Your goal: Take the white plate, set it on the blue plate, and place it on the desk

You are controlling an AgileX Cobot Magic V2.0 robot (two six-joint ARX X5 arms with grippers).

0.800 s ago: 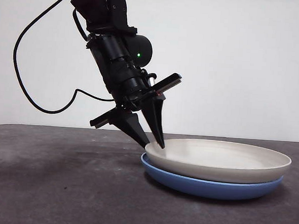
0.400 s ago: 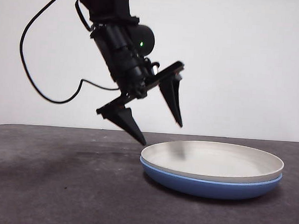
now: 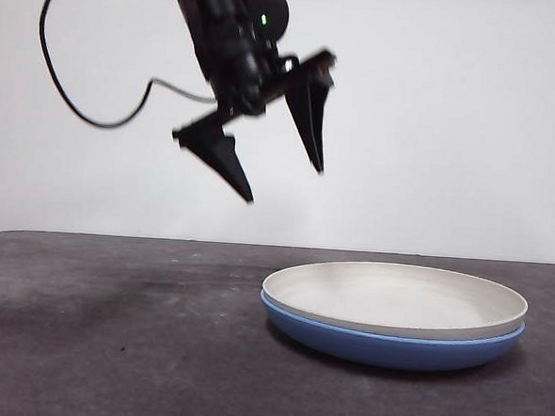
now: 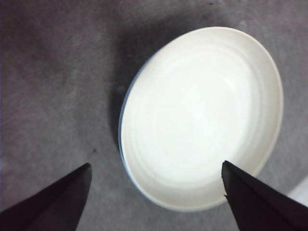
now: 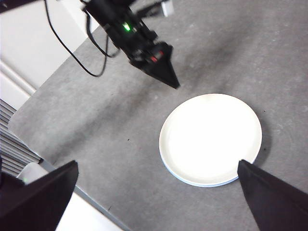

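The white plate [image 3: 395,295] lies flat, nested on the blue plate [image 3: 391,349], which rests on the dark grey desk [image 3: 109,349]. My left gripper [image 3: 285,185] is open and empty, hanging tilted in the air above and left of the plates' near-left rim. In the left wrist view, the left gripper [image 4: 156,164] has its jaws spread wide over the white plate [image 4: 202,115], and only a thin blue rim [image 4: 121,130] shows. My right gripper [image 5: 157,163] is open and empty, high above the desk, looking down on the white plate [image 5: 211,137] and the left gripper [image 5: 163,74].
The left arm's black cable [image 3: 77,101] loops in the air at the left. The desk's edge [image 5: 72,187] runs near the right arm's side, with a white surface beyond it. A plain white wall stands behind the desk.
My left gripper let go of the white plate's left rim, opened wide and rose up and away. The white plate settled level on the blue plate.
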